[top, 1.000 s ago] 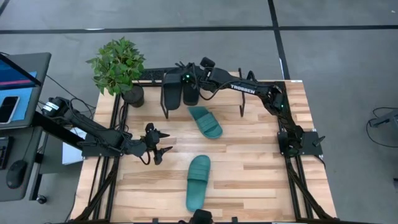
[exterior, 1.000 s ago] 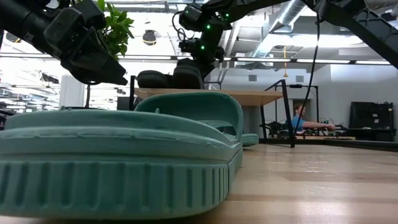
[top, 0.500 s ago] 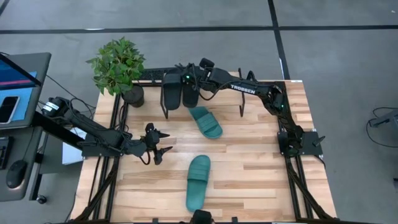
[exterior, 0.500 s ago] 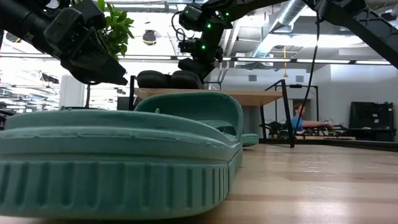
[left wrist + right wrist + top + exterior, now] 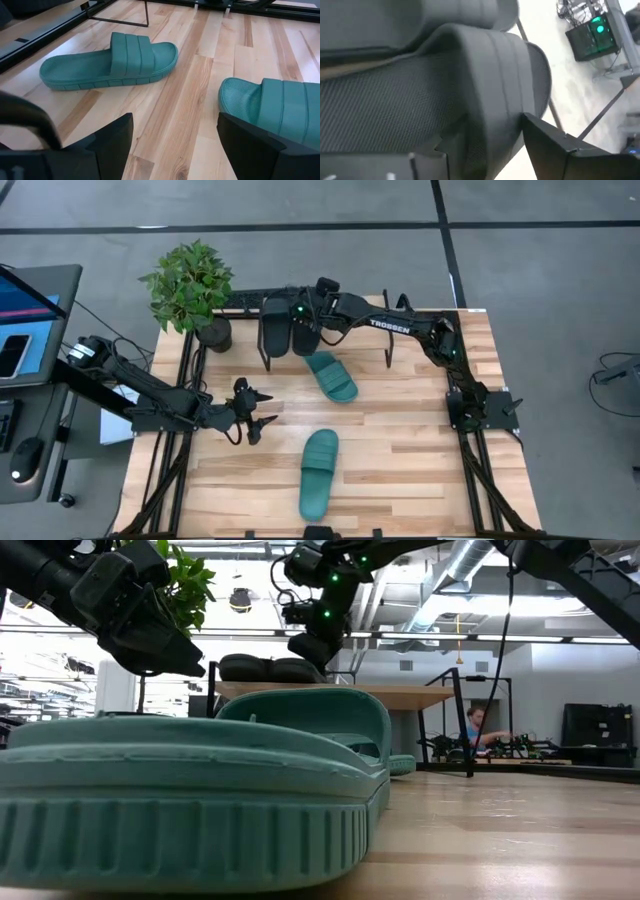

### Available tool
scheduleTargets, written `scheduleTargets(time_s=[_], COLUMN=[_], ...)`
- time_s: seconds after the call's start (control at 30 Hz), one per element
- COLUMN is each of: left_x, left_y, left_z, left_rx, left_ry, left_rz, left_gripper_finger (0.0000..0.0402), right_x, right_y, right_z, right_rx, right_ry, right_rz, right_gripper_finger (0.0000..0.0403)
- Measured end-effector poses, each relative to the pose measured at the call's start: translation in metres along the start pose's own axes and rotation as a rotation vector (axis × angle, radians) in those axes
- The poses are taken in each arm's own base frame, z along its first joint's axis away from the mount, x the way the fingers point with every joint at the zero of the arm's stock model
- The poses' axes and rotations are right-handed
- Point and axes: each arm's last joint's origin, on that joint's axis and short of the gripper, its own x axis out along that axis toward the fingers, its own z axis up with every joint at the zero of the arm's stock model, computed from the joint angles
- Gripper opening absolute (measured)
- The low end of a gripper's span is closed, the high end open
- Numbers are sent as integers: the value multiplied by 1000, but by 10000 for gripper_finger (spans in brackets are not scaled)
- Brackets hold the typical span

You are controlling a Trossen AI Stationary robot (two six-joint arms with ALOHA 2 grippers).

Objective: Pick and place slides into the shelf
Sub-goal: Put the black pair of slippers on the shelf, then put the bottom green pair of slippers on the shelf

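Note:
Two black slides (image 5: 275, 325) (image 5: 304, 332) lie side by side, soles down, on the left end of the shelf (image 5: 420, 696) at the table's far edge. My right gripper (image 5: 312, 312) hovers open just above the right-hand black slide (image 5: 485, 75), a finger on either side of its edge. Two teal slides rest on the table: one (image 5: 331, 375) in front of the shelf, one (image 5: 320, 470) near the near edge. My left gripper (image 5: 258, 420) waits open above the table's left side, left of the teal slides (image 5: 110, 62) (image 5: 275, 105). My right gripper comes from above at the right-hand black slide's side edge (image 5: 470, 130), with one finger (image 5: 555, 142) standing apart from it. Whether the other finger touches the slide, I cannot tell. The slide lies flat on the shelf top.
A potted plant (image 5: 190, 288) stands at the table's far left corner beside the shelf. The shelf's right half (image 5: 440, 696) is bare plank. Open tabletop (image 5: 420, 430) lies right of the teal slides. A person (image 5: 482, 730) sits far off in the room.
My right gripper has lowered the right-hand black slide from a tilt until it lies flat on the shelf top beside the first one. The gripper has shifted slightly toward the table's near edge and now sits a little above the slide.

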Motion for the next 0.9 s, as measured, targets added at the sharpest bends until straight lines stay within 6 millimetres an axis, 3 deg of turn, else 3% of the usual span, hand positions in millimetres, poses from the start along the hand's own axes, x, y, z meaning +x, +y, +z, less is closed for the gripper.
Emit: scheduleTargets(time_s=[0.6,0.9], left_x=[0,0], left_y=[0,0], left_z=[0,0], left_rx=[0,0], left_ry=[0,0], left_rz=[0,0], left_gripper_finger=[274,274], right_x=[-5,-7], right_y=[8,11], right_z=[2,2], right_rx=[-89,-134], right_ry=[-8,17], right_rz=[-9,-47], right_gripper_finger=[221,225])
